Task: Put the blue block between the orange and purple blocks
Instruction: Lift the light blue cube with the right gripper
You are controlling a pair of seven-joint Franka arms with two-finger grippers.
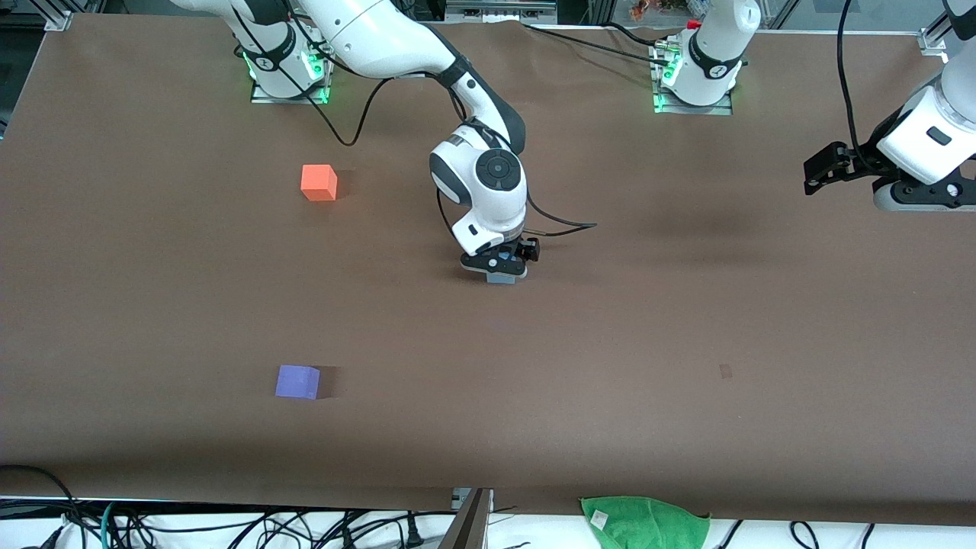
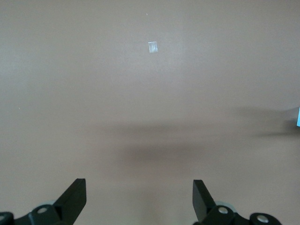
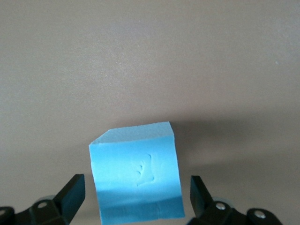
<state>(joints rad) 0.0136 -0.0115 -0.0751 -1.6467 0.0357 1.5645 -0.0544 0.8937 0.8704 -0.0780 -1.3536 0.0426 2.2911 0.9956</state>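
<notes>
The light blue block (image 3: 136, 180) stands on the brown table (image 1: 610, 320) near its middle. My right gripper (image 1: 503, 271) is low over it. In the right wrist view the right gripper (image 3: 136, 190) is open, with one finger on each side of the block and a small gap at each. Only a strip of the block (image 1: 501, 280) shows under the hand in the front view. The orange block (image 1: 319, 183) lies toward the right arm's end, farther from the front camera. The purple block (image 1: 297, 382) lies nearer to it. My left gripper (image 1: 820, 171) waits open and empty above the left arm's end of the table (image 2: 139, 190).
A green cloth (image 1: 644, 522) lies at the table's front edge, with cables (image 1: 229, 526) along that edge. A small pale mark (image 1: 725, 371) is on the table surface toward the left arm's end.
</notes>
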